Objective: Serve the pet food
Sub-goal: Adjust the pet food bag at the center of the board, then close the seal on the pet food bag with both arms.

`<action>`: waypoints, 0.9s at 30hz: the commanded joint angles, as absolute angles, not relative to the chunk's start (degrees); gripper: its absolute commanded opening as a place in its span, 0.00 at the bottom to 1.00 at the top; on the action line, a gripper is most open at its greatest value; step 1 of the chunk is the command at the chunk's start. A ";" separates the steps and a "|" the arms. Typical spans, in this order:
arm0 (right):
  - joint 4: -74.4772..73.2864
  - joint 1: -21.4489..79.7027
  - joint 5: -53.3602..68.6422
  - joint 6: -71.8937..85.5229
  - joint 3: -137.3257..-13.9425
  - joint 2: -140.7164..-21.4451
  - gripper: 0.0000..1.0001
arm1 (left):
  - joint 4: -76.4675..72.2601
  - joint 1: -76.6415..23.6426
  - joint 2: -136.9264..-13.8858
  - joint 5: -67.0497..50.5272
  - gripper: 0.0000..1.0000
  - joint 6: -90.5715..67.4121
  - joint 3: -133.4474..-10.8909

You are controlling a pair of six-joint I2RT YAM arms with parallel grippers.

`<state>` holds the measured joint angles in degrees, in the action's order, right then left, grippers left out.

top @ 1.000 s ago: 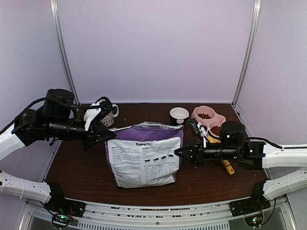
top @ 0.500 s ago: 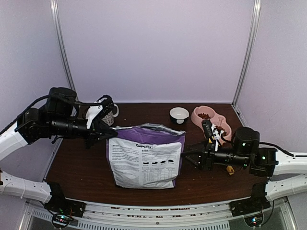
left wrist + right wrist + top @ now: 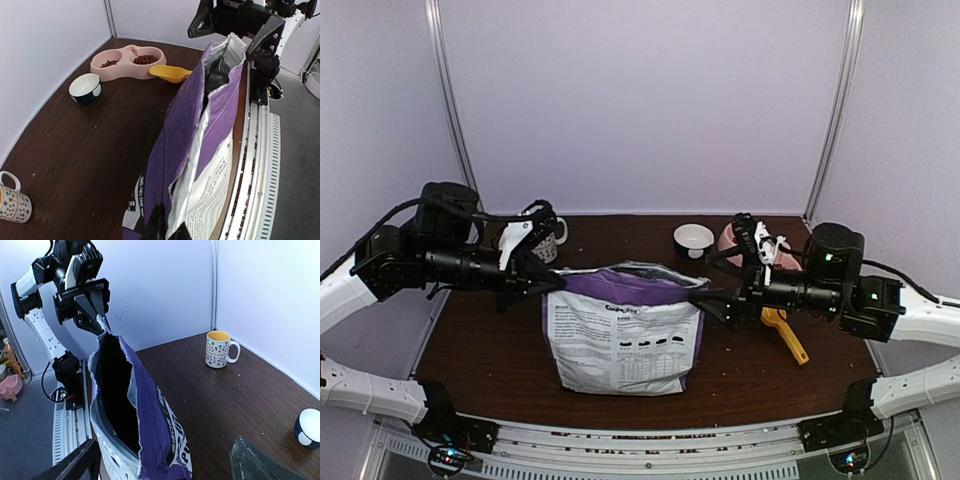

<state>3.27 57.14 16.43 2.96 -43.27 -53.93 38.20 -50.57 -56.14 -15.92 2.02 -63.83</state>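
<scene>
The purple pet food bag (image 3: 620, 325) stands upright mid-table with its top torn open. My left gripper (image 3: 552, 281) is shut on the bag's top left corner; in the left wrist view its fingers (image 3: 156, 222) pinch the bag's edge (image 3: 200, 130). My right gripper (image 3: 703, 297) is open at the bag's top right corner. In the right wrist view its jaws stand wide on either side of the bag's open mouth (image 3: 117, 390). Brown pet food (image 3: 145, 59) lies in both wells of the pink double bowl (image 3: 126, 67).
A yellow scoop (image 3: 785, 335) lies on the table right of the bag, under my right arm. A small dark bowl (image 3: 693, 238) and the pink bowl (image 3: 728, 240) sit at the back right. A patterned mug (image 3: 546, 245) stands at the back left.
My right gripper has gone from shut to wide open and risen from low beside the bag to its top right corner. The left gripper kept hold of the bag.
</scene>
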 commanded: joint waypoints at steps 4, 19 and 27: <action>5.65 56.47 24.32 -5.01 -45.73 -58.07 0.87 | 31.19 -50.01 -54.67 -17.48 0.00 1.67 -66.36; 4.92 55.58 27.74 -6.83 -49.84 -63.50 0.00 | 31.70 -50.01 -54.63 -17.15 0.00 1.98 -66.38; 8.78 54.04 29.56 -3.72 -45.78 -59.68 0.00 | 32.74 -50.02 -53.44 -11.97 0.00 2.55 -66.18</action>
<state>5.19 55.27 27.70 -5.80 -47.59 -62.83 39.03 -50.28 -55.75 -15.57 2.07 -63.86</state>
